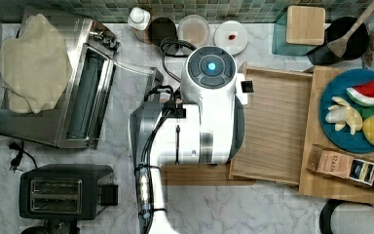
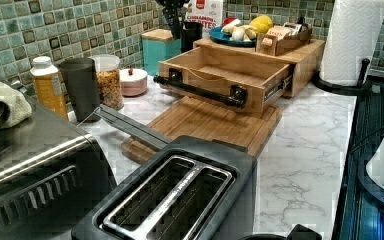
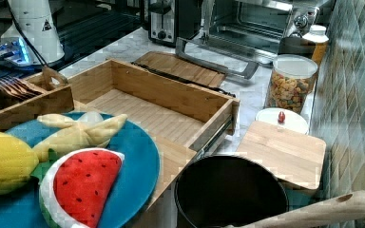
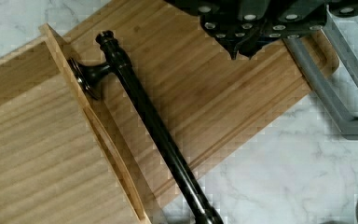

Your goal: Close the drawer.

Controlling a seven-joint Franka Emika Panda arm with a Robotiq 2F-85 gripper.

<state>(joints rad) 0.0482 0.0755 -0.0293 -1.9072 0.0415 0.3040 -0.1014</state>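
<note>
handle (image 4: 151, 126) front: open above cutting board (image 2: 205, 125) | beyond: toaster oven door (image 2: 130, 127) | drawer (image 1: 275, 129) interior: bare

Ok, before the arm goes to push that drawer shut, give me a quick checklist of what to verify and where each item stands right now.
1. Drawer is pulled out and needs closing: ok.
2. Drawer interior has nothing sticking up to jam it: ok.
3. Black bar handle is unobstructed: ok.
4. Cutting board lies below the drawer front, not in its path: ok.
5. Gripper contact with the handle: not ok; the wrist view shows the handle untouched.
6. Fingers open or shut: almost fully shut.
</note>
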